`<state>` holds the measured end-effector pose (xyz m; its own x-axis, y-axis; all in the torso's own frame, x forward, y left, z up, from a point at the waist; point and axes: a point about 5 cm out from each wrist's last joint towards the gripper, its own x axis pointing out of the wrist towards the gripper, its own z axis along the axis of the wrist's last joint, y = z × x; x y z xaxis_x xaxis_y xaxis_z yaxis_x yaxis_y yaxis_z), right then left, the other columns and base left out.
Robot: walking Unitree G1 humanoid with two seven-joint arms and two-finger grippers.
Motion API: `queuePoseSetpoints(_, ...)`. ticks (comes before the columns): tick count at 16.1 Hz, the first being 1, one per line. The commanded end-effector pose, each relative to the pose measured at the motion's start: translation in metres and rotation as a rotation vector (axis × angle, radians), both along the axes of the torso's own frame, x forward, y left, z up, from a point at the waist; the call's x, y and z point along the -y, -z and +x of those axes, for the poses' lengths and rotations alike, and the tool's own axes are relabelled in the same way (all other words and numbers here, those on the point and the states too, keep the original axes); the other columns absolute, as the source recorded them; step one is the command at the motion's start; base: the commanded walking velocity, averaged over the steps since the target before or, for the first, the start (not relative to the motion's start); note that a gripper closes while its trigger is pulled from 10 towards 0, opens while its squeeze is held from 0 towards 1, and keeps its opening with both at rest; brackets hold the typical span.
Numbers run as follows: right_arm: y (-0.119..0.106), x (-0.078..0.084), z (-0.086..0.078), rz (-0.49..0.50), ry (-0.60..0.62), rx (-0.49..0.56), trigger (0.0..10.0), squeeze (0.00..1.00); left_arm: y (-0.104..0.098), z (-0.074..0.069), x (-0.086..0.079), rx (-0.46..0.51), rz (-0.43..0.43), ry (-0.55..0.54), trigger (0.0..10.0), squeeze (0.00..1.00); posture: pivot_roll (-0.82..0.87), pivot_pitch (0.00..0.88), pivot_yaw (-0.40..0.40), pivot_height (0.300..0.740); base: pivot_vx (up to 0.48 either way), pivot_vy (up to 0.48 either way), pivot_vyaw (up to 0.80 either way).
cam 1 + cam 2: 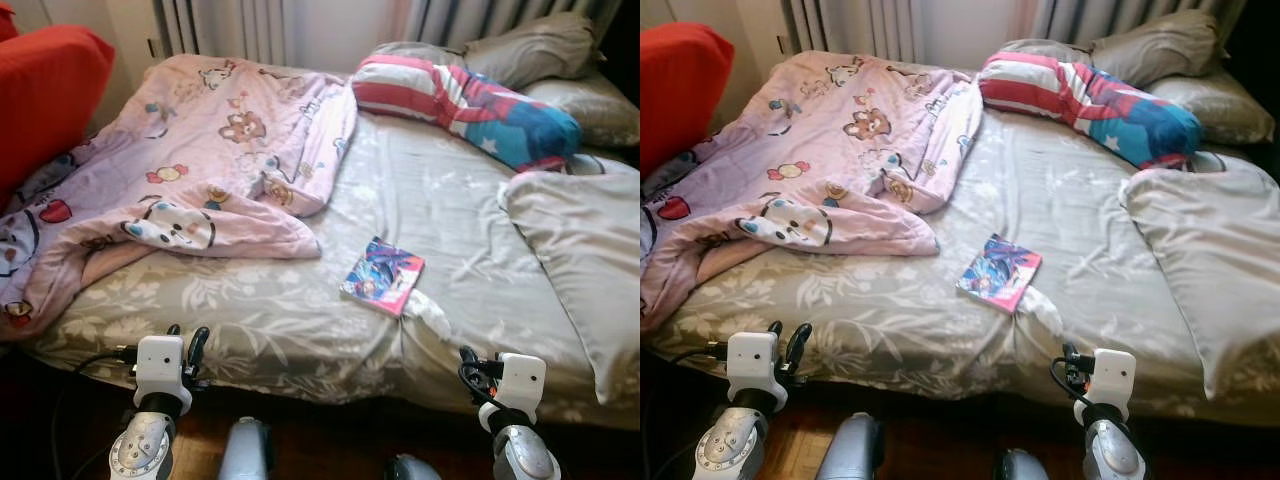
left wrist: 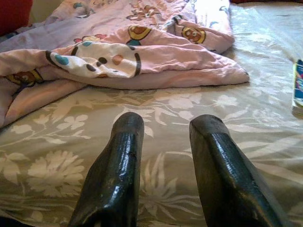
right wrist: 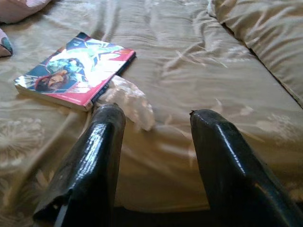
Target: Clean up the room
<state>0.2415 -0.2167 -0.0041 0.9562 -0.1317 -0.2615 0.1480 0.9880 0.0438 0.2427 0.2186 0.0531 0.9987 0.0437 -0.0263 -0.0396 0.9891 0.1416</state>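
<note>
Book lay flat on the bed, cover up, near the middle of the near edge, on the grey floral sheet. A crumpled white tissue touched its near corner, toward the bed's near edge.

Right end effector hovered low at the near edge of the bed, fingers spread apart, holding nothing. The tissue lay just beyond its fingertips, the book just past that and off to the robot's left. In the head views the right wrist sat above the mattress edge, arm raised forward, pointing at the bed.

Left end effector was also level with the near edge, further toward the bed's left side, fingers apart and empty. It faced the bare sheet with the folded hem of the pink cartoon blanket near ahead. Book well apart from it, off to the robot's right; only a sliver of it showed at the border of the left wrist view.

Blanket was bunched over the left half of the bed, reaching the far edge. A striped red, white and blue pillow lay at the far right, grey pillows behind it, and a large pale pillow along the right edge. Red cushion at the far left corner.
</note>
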Motion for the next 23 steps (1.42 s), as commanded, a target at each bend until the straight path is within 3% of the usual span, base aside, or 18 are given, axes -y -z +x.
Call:
queuePoseSetpoints(1, 0.000, 0.000, 0.001, 0.013, 0.004, 0.000, 10.0, 0.00, 0.000, 0.000, 0.003, -0.007, -0.004, 0.010, 10.0, 0.00, 0.19, 0.088, -0.067, 0.624, 0.322, 0.000, 0.00)
queuePoseSetpoints(17, -0.003, 0.007, 0.007, 0.004, 0.009, 0.004, 10.0, 0.00, -0.003, 0.003, 0.006, -0.005, -0.012, 0.029, 10.0, 0.00, 0.17, 0.127, -0.050, 0.624, 0.285, 0.000, 0.00)
queuePoseSetpoints(21, -0.010, 0.000, 0.027, -0.005, -0.108, -0.011, 10.0, 0.00, -0.019, 0.016, 0.020, 0.037, -0.025, 0.115, 10.0, 0.00, 0.18, 0.168, -0.041, 0.624, 0.000, 0.000, 0.00)
queuePoseSetpoints(22, -0.010, -0.006, 0.034, -0.031, -0.201, -0.047, 10.0, 0.00, -0.027, 0.028, 0.031, 0.061, -0.046, 0.151, 10.0, 0.00, 0.18, 0.188, -0.040, 0.624, 0.000, 0.000, 0.00)
queuePoseSetpoints(23, -0.011, -0.008, 0.036, -0.031, -0.218, -0.053, 10.0, 0.16, -0.030, 0.032, 0.036, 0.068, -0.045, 0.172, 10.0, 0.00, 0.18, 0.195, -0.038, 0.624, 0.000, 0.000, 0.00)
